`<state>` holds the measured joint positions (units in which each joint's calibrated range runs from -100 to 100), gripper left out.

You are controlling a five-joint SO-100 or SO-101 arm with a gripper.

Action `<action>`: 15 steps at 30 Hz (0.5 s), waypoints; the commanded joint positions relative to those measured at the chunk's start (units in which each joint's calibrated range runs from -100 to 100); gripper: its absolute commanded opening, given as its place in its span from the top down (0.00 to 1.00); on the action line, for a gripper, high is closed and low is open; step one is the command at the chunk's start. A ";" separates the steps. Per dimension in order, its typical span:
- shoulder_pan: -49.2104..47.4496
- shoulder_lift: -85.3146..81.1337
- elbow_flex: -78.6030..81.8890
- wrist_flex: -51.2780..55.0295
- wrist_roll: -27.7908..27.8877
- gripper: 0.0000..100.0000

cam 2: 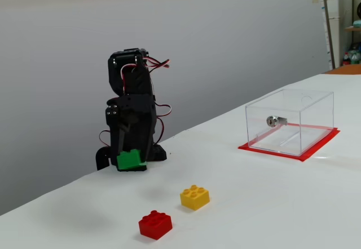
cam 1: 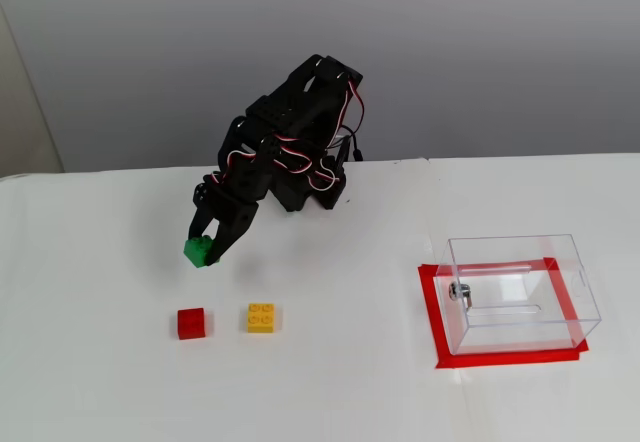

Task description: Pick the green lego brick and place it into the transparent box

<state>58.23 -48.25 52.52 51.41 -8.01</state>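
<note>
The green lego brick hangs in the air above the white table, held between the fingers of my black gripper, which is shut on it. In both fixed views the brick is well clear of the table surface. The transparent box stands far to the right on a red taped rectangle, open at the top, with a small metal fitting on one wall. It holds no brick.
A red brick and a yellow brick lie on the table in front of the arm, below the gripper. The arm's base sits at the back of the table by the wall.
</note>
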 commanded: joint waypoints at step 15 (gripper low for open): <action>-11.61 -25.11 -3.06 1.85 2.64 0.91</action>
<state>48.93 -69.89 52.34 53.90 -5.67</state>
